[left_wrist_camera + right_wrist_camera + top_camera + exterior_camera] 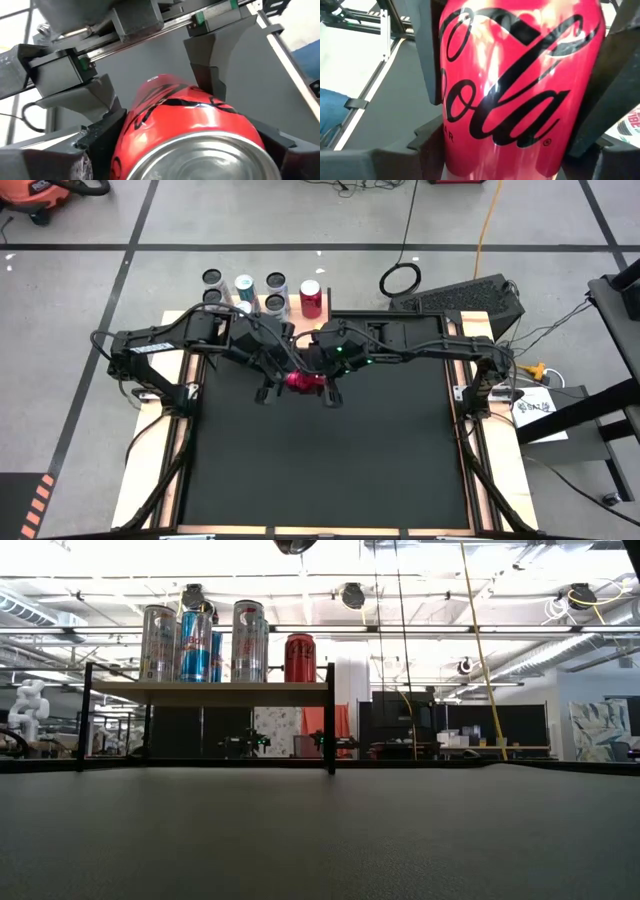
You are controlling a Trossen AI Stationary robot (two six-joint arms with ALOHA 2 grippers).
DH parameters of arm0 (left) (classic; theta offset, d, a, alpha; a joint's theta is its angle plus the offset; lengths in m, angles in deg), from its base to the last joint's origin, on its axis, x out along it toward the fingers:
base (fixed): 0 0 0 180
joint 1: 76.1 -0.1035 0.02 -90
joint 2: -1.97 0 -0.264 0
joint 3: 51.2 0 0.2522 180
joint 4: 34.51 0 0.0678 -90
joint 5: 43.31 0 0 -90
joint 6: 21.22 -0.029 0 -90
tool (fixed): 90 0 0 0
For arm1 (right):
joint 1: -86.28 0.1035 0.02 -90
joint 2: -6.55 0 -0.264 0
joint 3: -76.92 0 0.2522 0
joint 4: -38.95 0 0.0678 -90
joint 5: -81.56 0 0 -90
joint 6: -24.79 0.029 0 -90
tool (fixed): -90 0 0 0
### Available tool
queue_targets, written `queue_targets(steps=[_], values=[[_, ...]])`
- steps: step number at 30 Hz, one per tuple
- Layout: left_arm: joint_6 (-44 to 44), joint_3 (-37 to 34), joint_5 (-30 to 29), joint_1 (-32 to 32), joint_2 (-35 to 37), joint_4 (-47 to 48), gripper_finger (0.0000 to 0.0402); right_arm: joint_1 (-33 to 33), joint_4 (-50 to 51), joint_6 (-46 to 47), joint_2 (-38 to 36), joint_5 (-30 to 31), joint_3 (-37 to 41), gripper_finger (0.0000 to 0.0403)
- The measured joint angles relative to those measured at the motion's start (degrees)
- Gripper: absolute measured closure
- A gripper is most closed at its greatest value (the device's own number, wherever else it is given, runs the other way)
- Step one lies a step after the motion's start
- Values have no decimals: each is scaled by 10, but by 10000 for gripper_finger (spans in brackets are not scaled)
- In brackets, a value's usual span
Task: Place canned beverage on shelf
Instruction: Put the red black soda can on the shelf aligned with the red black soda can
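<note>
A red cola can (298, 380) hangs above the middle of the black table, between my two grippers. It lies about level, and its silver end (210, 155) faces the left wrist camera. My right gripper (312, 382) reaches in from the table's right and is shut on the can. My left gripper (282, 383) comes from the left and stands at the can's silver end. The pale wooden shelf (210, 692) stands at the table's far edge on thin black legs. Several cans stand on it, among them a red one (300, 658). My right gripper pinches the can's round side wall (455, 75) between its two fingers (205, 75), on the half away from the silver end. The fingers slant down from the table's right and lie across the can. The can is lifted clear of the table, lying about level.
The shelf's cans (244, 283) stand in two rows, silver, blue and red, at the far left of centre. A bulky dark box (470, 295) and cables lie beyond the table's far right corner. The black mat (320, 470) stretches toward the near edge.
</note>
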Motion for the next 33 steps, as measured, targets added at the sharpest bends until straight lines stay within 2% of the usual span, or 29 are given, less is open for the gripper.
queue_targets(steps=[5, 13, 29, 33], values=[[-5, 0, -19, 0, 8, -2, 74, 0, -5, 5, 0, 28, -1, 132], [3, 0, -24, 0, 8, 8, 73, 1, -11, 8, 1, 27, -1, 132], [-7, 0, -7, -1, 9, -10, 73, 13, -23, 14, 1, 28, 0, 132], [2, 0, -9, -1, 9, 1, 73, 16, -25, 12, 6, 51, 0, 132]])
